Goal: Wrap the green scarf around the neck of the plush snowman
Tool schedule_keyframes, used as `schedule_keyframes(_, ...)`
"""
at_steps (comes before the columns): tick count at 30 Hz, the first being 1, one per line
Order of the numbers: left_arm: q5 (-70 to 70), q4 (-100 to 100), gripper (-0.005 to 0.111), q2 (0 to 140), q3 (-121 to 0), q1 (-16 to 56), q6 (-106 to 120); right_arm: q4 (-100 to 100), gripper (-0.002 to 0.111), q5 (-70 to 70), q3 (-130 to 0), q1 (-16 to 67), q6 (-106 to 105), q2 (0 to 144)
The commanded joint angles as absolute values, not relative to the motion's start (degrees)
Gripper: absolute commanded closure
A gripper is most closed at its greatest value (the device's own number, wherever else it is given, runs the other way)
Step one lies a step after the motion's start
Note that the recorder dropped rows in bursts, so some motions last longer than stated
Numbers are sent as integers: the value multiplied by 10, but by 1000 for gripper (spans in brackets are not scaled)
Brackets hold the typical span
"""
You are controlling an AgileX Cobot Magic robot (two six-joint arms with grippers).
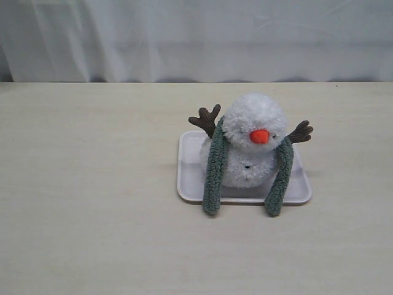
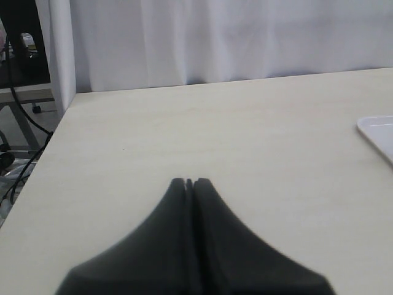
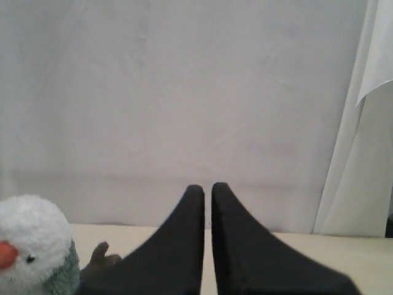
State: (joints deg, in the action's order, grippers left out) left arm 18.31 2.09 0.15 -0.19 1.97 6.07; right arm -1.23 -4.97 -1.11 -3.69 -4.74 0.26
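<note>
Okay, plush snowman (image 1: 253,132) sits upright on a white tray (image 1: 187,178), slightly toward 3 o'clock of the table (image 1: 92,184) centre. Green scarf (image 1: 214,172) lies around the snowman's neck (image 1: 245,150). Its ends hang down the front at 7 and 5 o'clock, tips past the tray's near rim. Left gripper (image 2: 190,182) is closed tight and empty over bare table. Right gripper (image 3: 207,187) is closed too, holding nothing, clear of the snowman.

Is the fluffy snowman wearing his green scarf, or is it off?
On, just draped: the fuzzy grey-green scarf lies over the neck of the fluffy white plush snowman, both ends hanging down his front.
</note>
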Motion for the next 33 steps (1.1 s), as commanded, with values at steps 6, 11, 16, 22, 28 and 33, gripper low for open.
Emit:
schedule_keyframes(6, 177, 22, 107, 0, 0, 17, 57, -4, 104, -16, 0, -39, -69, 0)
schedule_keyframes(11, 177, 22, 107, 0, 0, 17, 57, -4, 104, 11, 0, -39, -69, 0)
schedule_keyframes(16, 177, 22, 107, 0, 0, 17, 57, -4, 104, 60, 0, -39, -65, 0)
schedule_keyframes(22, 177, 22, 107, 0, 0, 17, 57, -4, 104, 98, 0, -38, -39, 0)
schedule_keyframes(28, 177, 22, 107, 0, 0, 17, 57, -4, 104, 112, 0, -38, -17, 0)
schedule_keyframes(33, 177, 22, 107, 0, 0, 17, 57, -7, 104, 145, 0, -38, -17, 0)
